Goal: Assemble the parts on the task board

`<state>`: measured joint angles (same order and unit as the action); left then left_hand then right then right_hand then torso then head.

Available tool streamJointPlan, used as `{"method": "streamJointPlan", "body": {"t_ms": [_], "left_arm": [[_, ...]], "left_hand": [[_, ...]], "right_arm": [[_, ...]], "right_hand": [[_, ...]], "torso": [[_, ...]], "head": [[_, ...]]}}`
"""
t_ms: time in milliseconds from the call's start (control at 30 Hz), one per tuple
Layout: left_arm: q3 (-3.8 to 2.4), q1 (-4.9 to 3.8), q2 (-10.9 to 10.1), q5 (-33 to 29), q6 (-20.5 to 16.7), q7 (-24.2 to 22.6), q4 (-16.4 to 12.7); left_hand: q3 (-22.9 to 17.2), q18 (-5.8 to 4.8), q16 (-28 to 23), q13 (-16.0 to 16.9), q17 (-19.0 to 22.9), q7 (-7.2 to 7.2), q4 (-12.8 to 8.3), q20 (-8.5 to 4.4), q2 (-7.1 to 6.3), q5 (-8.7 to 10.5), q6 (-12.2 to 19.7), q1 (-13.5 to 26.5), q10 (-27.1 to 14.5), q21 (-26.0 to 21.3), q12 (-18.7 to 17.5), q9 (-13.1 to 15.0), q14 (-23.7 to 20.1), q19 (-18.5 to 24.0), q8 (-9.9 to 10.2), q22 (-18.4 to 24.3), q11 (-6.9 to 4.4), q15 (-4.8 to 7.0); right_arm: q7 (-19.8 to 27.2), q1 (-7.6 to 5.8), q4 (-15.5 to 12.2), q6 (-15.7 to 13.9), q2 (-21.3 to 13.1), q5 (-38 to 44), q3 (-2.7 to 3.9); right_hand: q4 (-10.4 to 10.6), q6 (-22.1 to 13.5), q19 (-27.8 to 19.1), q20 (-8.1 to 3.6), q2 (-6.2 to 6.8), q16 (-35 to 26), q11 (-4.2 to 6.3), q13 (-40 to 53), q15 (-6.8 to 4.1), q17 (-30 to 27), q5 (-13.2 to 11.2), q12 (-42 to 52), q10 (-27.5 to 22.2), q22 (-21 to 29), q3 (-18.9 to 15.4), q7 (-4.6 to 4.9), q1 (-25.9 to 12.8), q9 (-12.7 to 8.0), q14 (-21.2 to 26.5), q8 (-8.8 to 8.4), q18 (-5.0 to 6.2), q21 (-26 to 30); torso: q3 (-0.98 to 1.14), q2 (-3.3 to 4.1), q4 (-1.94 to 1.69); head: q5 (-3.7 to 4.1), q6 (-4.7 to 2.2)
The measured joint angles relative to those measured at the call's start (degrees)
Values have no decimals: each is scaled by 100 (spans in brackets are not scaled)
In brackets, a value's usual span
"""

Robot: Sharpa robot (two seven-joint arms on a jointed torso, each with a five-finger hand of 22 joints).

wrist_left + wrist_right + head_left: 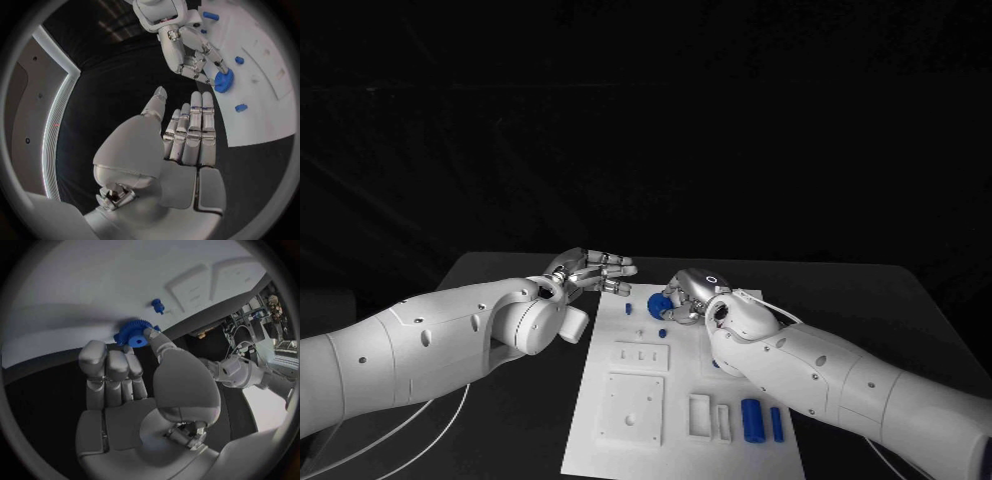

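Observation:
The white task board (678, 400) lies in the middle of the table. My right hand (692, 295) is over its far end and pinches a blue gear (656, 303) between thumb and fingertips, close above the board. The left wrist view shows the gear (224, 80) in that hand (194, 55); the right wrist view shows the gear (132, 335) at my fingertips (149, 333). My left hand (593, 269) hovers beside the board's far left corner, fingers (190, 130) stretched out, holding nothing. Small blue pegs (629, 308) (661, 331) stand near the gear.
Two blue cylinders (751, 418) (776, 424) lie at the board's near right, beside white raised blocks (633, 405) and slots (700, 415). Black table (516, 420) surrounds the board. A peg (157, 305) stands just on the near side of the gear on the board (94, 285).

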<state>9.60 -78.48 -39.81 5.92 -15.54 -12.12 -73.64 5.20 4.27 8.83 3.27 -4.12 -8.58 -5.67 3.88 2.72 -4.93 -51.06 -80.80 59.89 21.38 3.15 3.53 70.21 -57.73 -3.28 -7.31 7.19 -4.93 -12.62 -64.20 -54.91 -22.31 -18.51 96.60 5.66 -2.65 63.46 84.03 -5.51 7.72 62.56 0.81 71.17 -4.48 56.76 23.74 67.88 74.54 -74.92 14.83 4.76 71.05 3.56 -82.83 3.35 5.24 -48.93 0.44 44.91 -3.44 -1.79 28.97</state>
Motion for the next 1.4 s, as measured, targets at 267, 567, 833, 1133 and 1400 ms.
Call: {"method": "streamJointPlan", "body": {"t_ms": [267,567,833,1133,1400], "left_arm": [[0,0,14,0,2,-2,4],[0,0,15,0,3,-3,5],[0,0,17,0,5,-2,10],[0,0,12,0,4,-1,12],[0,-2,12,0,4,-1,12]], "left_hand": [[0,0,0,0,0,0,0,0,0,0,0,0,0,0,0,0,0,0,0,0,0,0],[0,0,0,0,0,0,0,0,0,0,0,0,0,0,0,0,0,0,0,0,0,0],[0,0,0,0,0,0,0,0,0,0,0,0,0,0,0,0,0,0,0,1,0,0],[0,0,0,0,0,0,0,0,0,0,0,0,0,0,0,0,0,0,0,5,0,0],[0,0,0,0,0,0,0,0,0,0,0,0,0,0,0,0,0,0,0,5,0,0]], "right_arm": [[-1,8,73,4,50,17,-20],[-2,5,102,-1,72,31,-35],[-2,7,106,-5,92,22,-42],[-2,16,117,28,129,-9,-51],[-1,18,123,39,133,-64,-53]], "right_hand": [[0,-1,0,0,0,0,0,-5,0,-8,-25,0,0,0,0,0,0,3,0,-5,0,0],[16,-24,0,0,0,-24,0,-18,0,-25,-90,-23,-1,1,-16,21,0,2,0,2,0,42],[144,-205,0,0,0,-45,-31,-73,0,-44,-155,-75,-33,1,-144,76,0,2,1,4,-2,76],[389,-394,0,0,-50,-111,-51,-145,0,-89,-333,-134,-52,1,-429,84,-48,6,1,48,-5,133],[503,-436,0,0,-55,-134,-30,-168,0,-105,-399,-134,-74,1,-509,87,-53,7,1,51,-5,166]], "torso": [[1,-1,9],[2,-1,14],[4,-1,14],[4,-2,17],[3,-3,18]], "head": [[-3,1],[-6,5],[-4,-1],[-15,6],[-14,9]]}}
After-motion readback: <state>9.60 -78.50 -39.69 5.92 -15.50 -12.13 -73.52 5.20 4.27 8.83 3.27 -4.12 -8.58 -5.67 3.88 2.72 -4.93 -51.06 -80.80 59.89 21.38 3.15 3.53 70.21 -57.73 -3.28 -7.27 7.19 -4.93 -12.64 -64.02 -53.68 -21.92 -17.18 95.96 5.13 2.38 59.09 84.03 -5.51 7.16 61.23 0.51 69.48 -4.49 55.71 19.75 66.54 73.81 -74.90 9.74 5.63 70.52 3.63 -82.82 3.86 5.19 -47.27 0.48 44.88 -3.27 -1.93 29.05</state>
